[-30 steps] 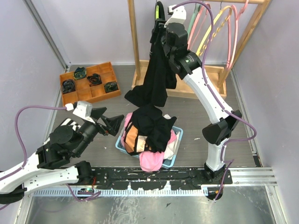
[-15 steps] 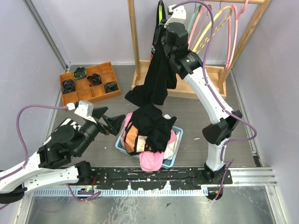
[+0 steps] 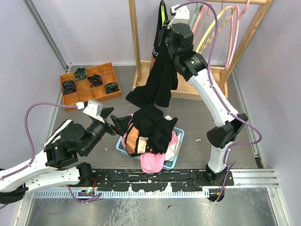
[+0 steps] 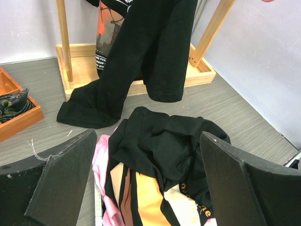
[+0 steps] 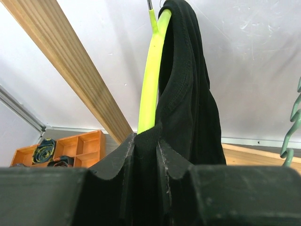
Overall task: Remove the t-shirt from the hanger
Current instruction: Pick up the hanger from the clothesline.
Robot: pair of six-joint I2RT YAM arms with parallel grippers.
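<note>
change: right gripper now pinched on t-shirt; left gripper shifted right toward basket
left gripper: wide open, empty
t-shirt: far side, draped on green hanger on rack

Grey table: orange tray, wooden rack base, blue clothes basket, t-shirt hem.

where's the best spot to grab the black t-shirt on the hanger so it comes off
Grip the t-shirt high up at the shoulder, just below where it folds over the yellow-green hanger, coming from the near side. The cloth bunches into a narrow fold there, while the rest hangs loose. The right pincer is shut on that fold.
</note>
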